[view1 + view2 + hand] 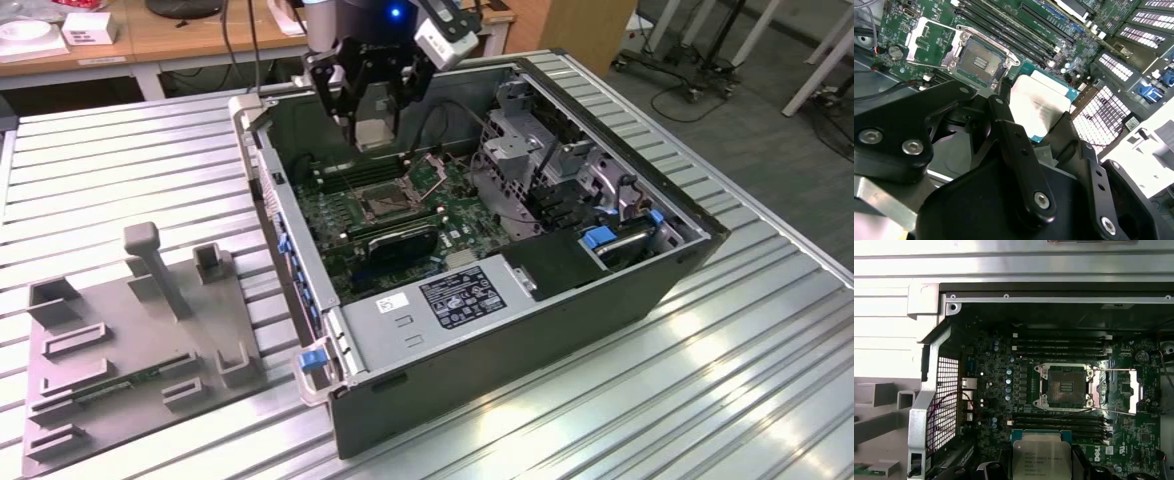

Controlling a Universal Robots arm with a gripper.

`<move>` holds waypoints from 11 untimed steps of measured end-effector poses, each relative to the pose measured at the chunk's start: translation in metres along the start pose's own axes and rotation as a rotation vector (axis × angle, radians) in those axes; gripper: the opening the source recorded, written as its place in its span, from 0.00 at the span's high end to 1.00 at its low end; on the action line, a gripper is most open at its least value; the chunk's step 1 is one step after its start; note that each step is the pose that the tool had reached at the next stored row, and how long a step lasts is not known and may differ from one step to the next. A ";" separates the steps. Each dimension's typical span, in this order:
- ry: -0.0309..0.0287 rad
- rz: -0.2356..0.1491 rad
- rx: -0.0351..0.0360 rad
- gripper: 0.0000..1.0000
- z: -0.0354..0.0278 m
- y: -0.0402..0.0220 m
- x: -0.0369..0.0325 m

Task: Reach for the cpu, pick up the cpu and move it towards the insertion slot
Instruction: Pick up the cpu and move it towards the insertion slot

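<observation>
My gripper [374, 118] hangs over the back of the open computer case, shut on the cpu [1040, 102], a pale silvery square chip held flat between the black fingers [1004, 120]. In the first wrist view the cpu [1041, 459] sits between the fingertips with my gripper [1041, 465] around it. The insertion slot [379, 206] is a silver-framed socket with a dark centre on the green board, its load plate swung open. It lies a short way from the chip in both wrist views, insertion slot [979, 60] and insertion slot [1064, 386], with nothing in it.
The black computer case [534, 330] lies on its side on a ribbed metal table [747, 380]. A grey tray [134, 340] with recesses and a green memory stick [114, 386] sits at the exterior view's left. Black memory slots [1059, 345] flank the socket; drive cages [527, 160] rise beside it.
</observation>
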State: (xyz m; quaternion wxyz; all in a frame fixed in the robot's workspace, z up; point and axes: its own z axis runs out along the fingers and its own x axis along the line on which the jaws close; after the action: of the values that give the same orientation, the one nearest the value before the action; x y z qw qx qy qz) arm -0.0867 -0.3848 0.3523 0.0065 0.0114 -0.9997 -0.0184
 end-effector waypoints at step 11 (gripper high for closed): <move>-0.0001 0.000 -0.0001 0.45 0.0019 0.0054 -0.0064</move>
State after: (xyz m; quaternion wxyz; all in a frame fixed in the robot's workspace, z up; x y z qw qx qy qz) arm -0.0805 -0.3792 0.3505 0.0065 0.0114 -0.9997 -0.0185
